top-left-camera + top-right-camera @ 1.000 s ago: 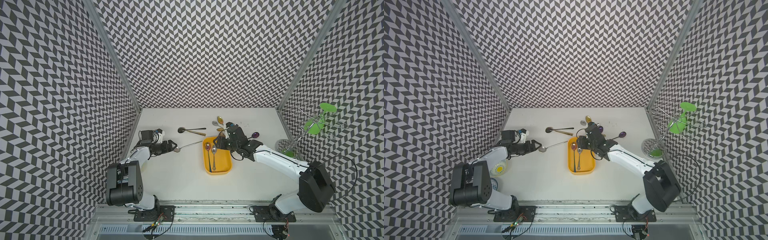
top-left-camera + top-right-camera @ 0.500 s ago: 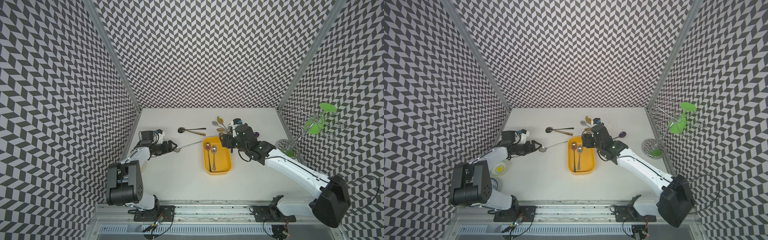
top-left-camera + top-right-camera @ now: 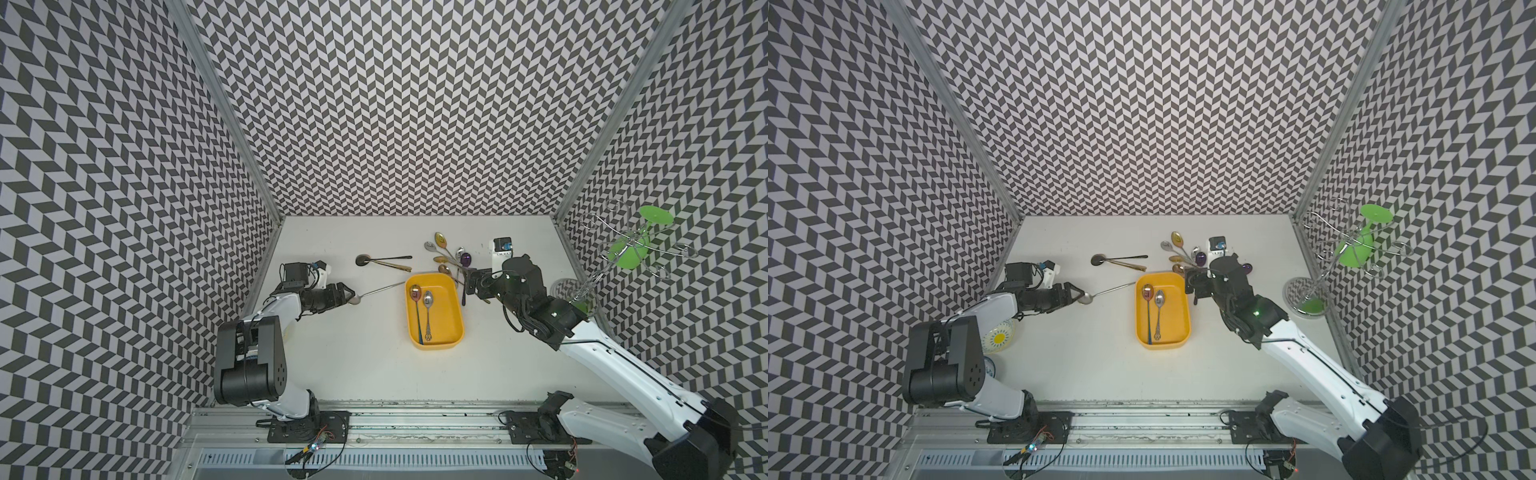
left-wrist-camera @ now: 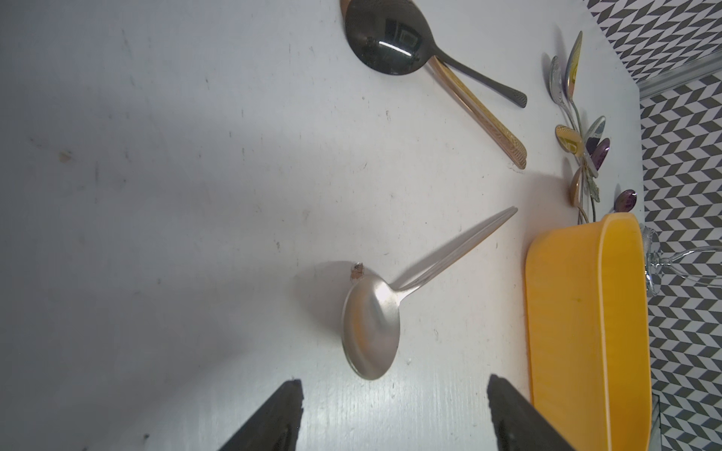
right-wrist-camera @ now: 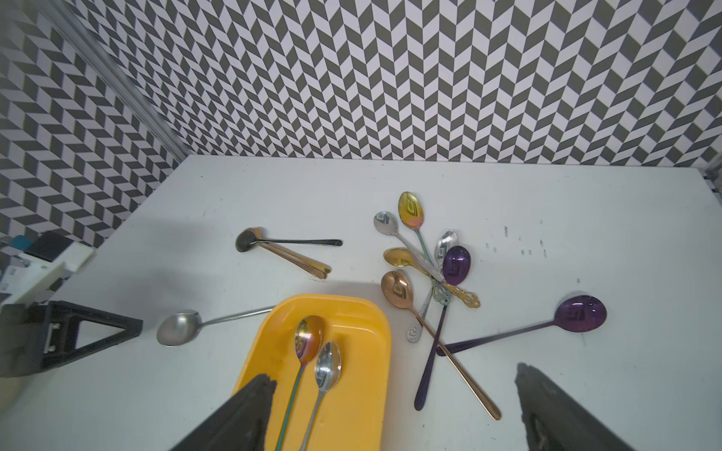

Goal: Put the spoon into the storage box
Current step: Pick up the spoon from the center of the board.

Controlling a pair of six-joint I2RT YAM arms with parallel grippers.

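Currently the left end effector (image 4: 394, 382) stands released, jaws spread just short of the silver spoon (image 4: 371, 332), which lies on the worktop (image 3: 353, 353) between its left edge and the yellow storage box (image 3: 446, 320). Released too, the right end effector (image 5: 394, 375) hovers empty over the box's right rim.

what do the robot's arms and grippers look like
The left arm and right arm have white shells, chunky black joints and thin black cables. The left gripper and right gripper have black, wedge-shaped fingers. A small green light shows on the right arm.
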